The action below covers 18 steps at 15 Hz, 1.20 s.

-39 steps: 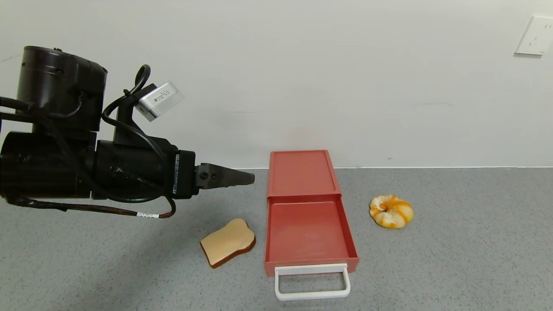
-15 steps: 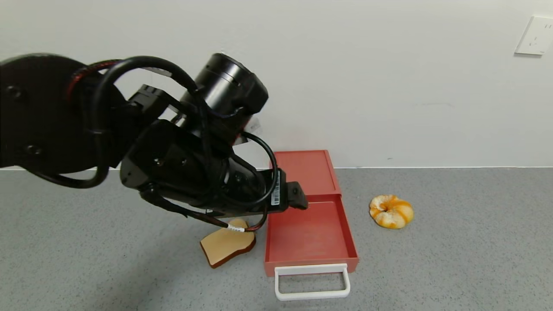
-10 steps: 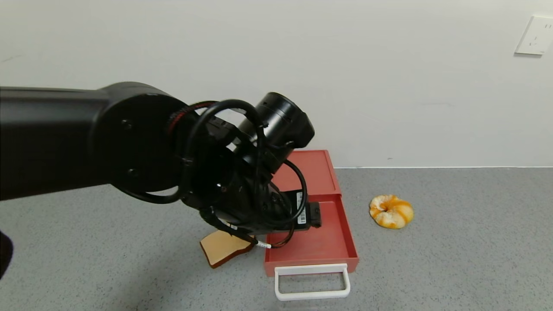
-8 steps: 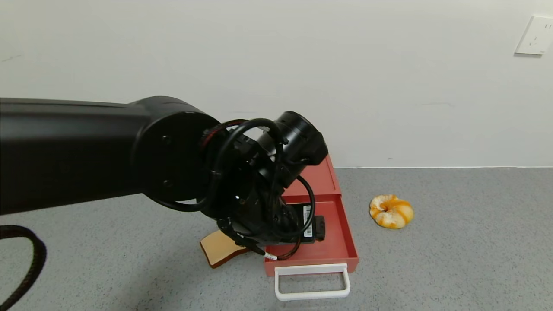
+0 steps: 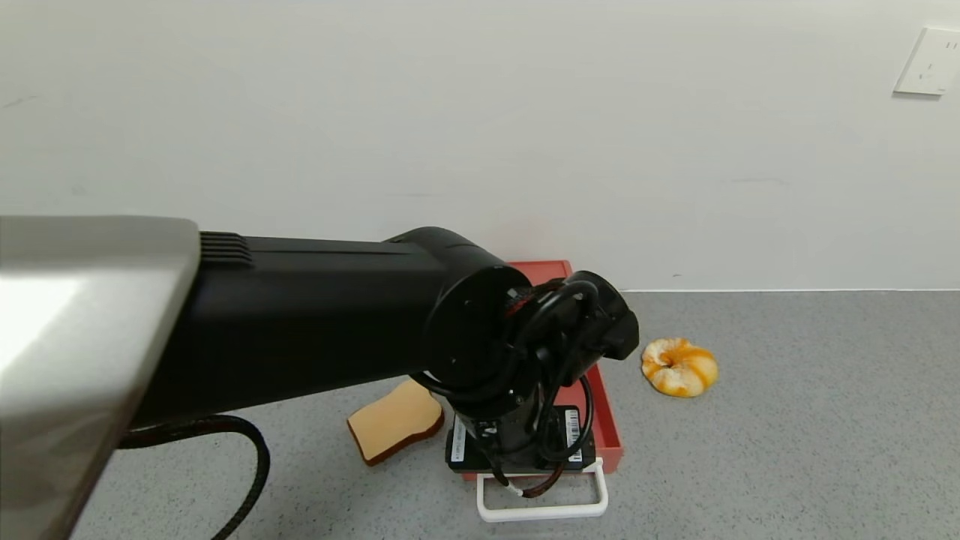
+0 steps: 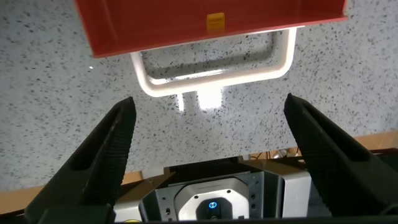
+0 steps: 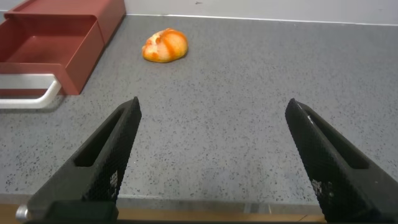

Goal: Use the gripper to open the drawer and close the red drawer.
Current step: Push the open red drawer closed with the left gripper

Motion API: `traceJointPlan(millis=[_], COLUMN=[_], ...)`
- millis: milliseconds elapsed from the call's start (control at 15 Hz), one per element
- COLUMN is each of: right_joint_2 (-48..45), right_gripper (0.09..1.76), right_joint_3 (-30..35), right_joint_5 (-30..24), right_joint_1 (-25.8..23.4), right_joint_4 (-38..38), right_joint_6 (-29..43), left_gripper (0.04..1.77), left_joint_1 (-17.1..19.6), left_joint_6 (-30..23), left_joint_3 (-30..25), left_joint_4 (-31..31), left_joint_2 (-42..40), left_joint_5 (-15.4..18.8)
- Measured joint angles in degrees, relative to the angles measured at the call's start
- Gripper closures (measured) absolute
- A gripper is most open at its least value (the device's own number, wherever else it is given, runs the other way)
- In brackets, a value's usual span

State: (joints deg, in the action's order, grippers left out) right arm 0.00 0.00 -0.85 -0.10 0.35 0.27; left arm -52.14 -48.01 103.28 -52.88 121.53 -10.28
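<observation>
Nearest, at six o'clock on the grey speckled table [image 5: 787, 450]: the white loop handle [image 5: 541, 496] of the red drawer [image 5: 604, 433], tray pulled out toward the robot. Left gripper [image 6: 208, 134] poised above that handle, fingers [image 6: 102, 158] spread wide apart and gripping nothing (handle framed between them in the left wrist view, no contact). Right gripper [image 7: 211, 162] low over the table at about four o'clock, likewise splayed and empty, drawer well off to its side. Just beside the tray at nine o'clock, a bread slice [image 5: 395, 420] lying flat. Further out at two o'clock, a bread roll [image 5: 679, 366], apart from the drawer. Drawer shell back against the white wall [image 5: 480, 112]; a wall socket [image 5: 928, 61] high at one o'clock.
</observation>
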Motion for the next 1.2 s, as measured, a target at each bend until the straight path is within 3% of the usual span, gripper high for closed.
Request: traceJointPlan(millis=[400,1200], right_joint_2=[0.0,0.0], right_gripper=[0.14,0.14], right_joint_3=[0.0,0.0], right_joint_5=[0.0,0.0], right_joint_1=[0.0,0.0], right_joint_4=[0.0,0.0], right_joint_6=[0.0,0.0], left_gripper=[0.09,0.09], left_joint_1=[-0.4,0.3], left_joint_6=[-2.9,-3.4], left_joint_3=[2.4,5.2], left_joint_4=[-0.1,-0.1], left_joint_2=[4.1,9.4], left_joint_5=[0.7,1.0])
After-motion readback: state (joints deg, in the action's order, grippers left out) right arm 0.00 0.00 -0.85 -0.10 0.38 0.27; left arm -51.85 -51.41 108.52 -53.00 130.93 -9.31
